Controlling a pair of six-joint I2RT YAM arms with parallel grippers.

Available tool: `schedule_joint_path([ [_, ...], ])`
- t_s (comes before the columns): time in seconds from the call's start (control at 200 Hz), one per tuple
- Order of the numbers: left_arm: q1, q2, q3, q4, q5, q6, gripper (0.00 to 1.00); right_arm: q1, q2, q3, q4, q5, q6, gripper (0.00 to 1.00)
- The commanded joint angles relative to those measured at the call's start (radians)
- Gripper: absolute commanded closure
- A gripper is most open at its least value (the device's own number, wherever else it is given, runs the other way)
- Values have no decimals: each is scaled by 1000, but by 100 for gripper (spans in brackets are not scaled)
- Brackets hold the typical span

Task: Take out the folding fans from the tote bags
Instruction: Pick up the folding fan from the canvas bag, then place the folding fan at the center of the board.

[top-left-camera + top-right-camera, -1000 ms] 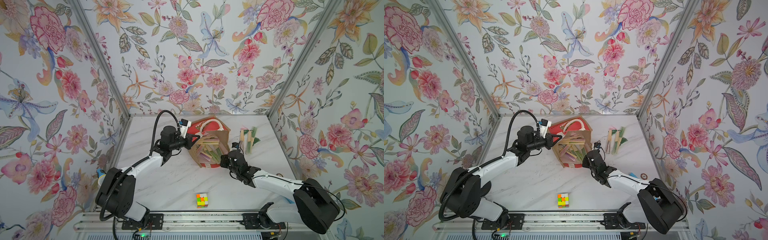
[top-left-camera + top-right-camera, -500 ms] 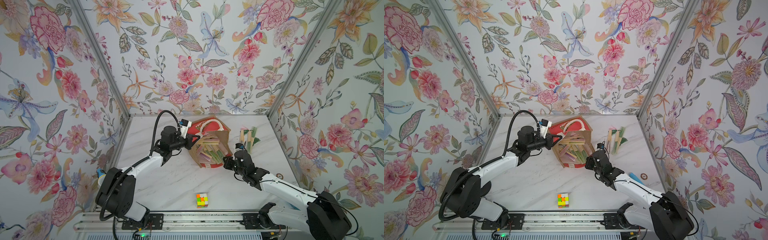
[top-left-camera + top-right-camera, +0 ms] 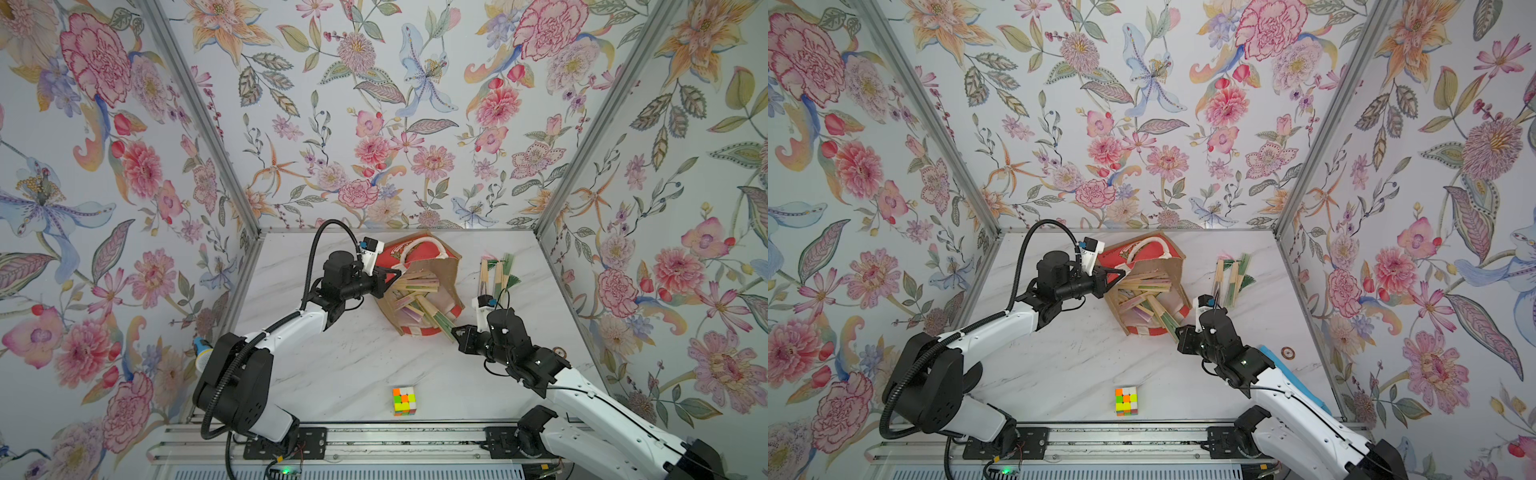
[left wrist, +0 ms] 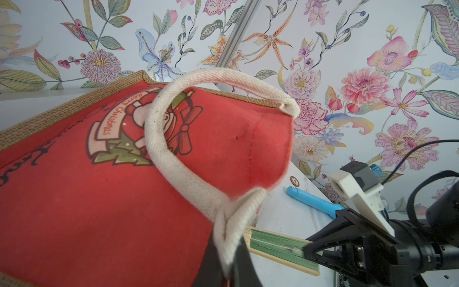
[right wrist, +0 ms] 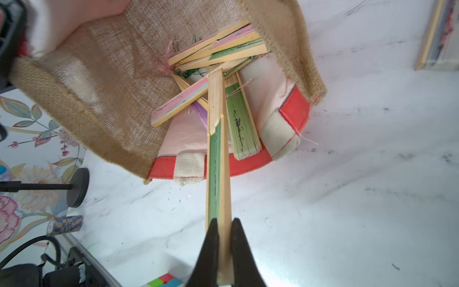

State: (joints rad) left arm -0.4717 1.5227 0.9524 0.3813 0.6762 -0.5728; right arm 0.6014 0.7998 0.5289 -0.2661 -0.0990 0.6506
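Right wrist view is showing the right gripper [image 5: 224, 221] clamping a green fan [image 5: 215, 159] crossing other fans [image 5: 218, 49] inside the bag [image 5: 99, 99], so pulling is probably risking a snag, while the left gripper [image 3: 390, 277] is pinching the handle [image 4: 161, 149].

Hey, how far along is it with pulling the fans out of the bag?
Done: a few fans lie on the table beside the bag. In hand: the right gripper is shut on a green fan, partly out of the bag's mouth; the left gripper pinches the bag's handle. Left: several fans inside.
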Motion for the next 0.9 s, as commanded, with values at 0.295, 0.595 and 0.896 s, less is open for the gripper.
schedule_joint_path([
  [0.295, -3, 31, 41, -26, 1, -15, 100, -24, -334, 52, -300, -85, 42, 92],
  [0.595, -2, 68, 45, -4, 21, -29, 100, -49, -453, 92, -332, -57, 67, 91],
  [0.896, -3, 68, 34, 19, 32, -42, 100, -61, -449, 161, -330, 36, 37, 92],
])
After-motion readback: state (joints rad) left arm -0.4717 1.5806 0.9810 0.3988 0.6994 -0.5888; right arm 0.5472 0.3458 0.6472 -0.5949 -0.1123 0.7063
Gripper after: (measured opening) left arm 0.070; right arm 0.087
